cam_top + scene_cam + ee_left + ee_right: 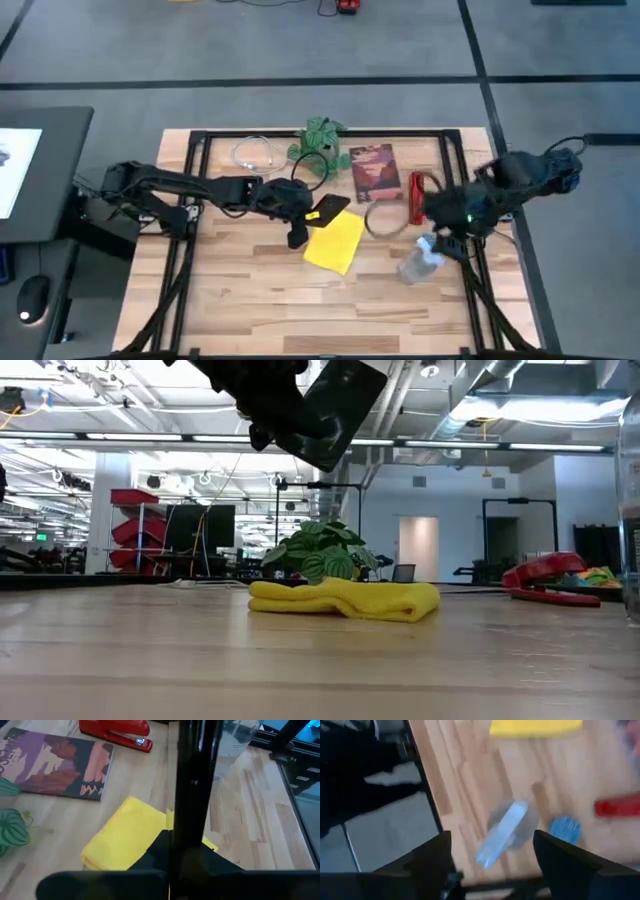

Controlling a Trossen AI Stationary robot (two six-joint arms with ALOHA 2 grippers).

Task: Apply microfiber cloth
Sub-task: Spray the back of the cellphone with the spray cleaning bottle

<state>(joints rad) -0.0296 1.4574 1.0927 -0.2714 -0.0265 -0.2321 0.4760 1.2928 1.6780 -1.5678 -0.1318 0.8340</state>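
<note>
The yellow microfiber cloth (336,242) lies folded on the table's middle, also seen in the low view (345,600) and the left wrist view (125,835). Above its far left corner my left gripper (310,213) is shut on a black smartphone (329,206), held high over the cloth (335,410). My right gripper (443,238) stands open at the table's right side, above a clear spray bottle (502,837) with a blue cap (565,829); its fingers stand on either side without touching it. My left gripper pinches the black smartphone between its two fingers, at the phone's end nearest the arm (290,405). The phone's thin edge (192,795) runs straight out from between the fingers. It is lifted clear of the cloth and tilted, its free end slanting up.
A red stapler (417,197) and a dark red booklet (375,172) lie right of the cloth. A green plant (320,142) and a coiled white cable (255,153) sit at the far edge. The near half of the wooden table (260,300) is bare.
</note>
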